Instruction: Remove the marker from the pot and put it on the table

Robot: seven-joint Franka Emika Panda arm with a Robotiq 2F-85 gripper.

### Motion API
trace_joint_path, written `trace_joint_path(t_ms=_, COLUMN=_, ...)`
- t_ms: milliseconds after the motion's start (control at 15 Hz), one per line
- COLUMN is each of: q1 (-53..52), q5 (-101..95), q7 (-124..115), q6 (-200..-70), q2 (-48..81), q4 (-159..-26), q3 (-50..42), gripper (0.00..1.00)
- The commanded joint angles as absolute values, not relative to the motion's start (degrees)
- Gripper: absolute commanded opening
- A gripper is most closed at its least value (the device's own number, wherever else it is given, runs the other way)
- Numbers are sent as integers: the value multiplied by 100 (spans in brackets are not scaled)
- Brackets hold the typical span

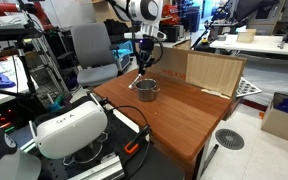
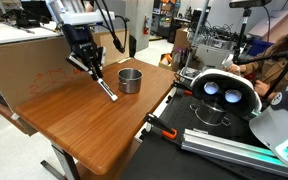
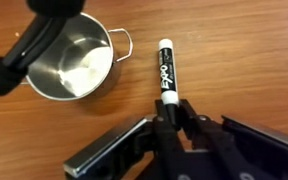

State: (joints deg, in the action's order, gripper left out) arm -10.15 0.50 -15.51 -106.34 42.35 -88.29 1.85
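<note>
One end of the marker (image 3: 167, 70) is pinched between the fingers of the gripper (image 3: 170, 108), which are closed tight on the barrel with no gap showing on either side. The rest of the marker juts out ahead of the gripper in the wrist view, a dark body with white lettering and a pale tip. It lies outside the pot (image 3: 72, 65), just beside it and apart from it, over the reddish-brown table (image 3: 244, 60). The pot stands upright on the wood, its short loop handle turned toward the marker's side. In both exterior views the gripper (image 2: 92, 70) hangs low over the table (image 2: 94, 130) with the marker (image 2: 104, 87) slanting down from it toward the wood, its free end close to the base of the pot (image 2: 130, 80); whether that end touches the surface cannot be told. From the opposite side the gripper (image 1: 140, 68) and the marker (image 1: 136, 78) sit just beside the pot (image 1: 147, 90) near the far part of the table (image 1: 174, 125). A pale plywood board (image 1: 214, 70) stands on edge along the table's rim, and a white headset-like device (image 1: 69, 125) rests off the table, near the camera.
</note>
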Motion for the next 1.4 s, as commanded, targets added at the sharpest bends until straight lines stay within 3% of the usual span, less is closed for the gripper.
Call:
trace_joint_path(t_ms=0, q1=-1028, q5=84, q7=-1703, q6=-10241, q2=4515, q4=-8418, q3=139, gripper=46)
trace_joint_path(t_ms=533, q1=-1032, q5=87, q7=-1665, q6=-10130, q2=4539, q4=-8289, q3=156, gripper=100)
trace_joint_path(t_ms=1333, q1=-1139, q5=80, q7=-1498, q6=-10530, q2=3653, q4=-8949, q3=358, gripper=100)
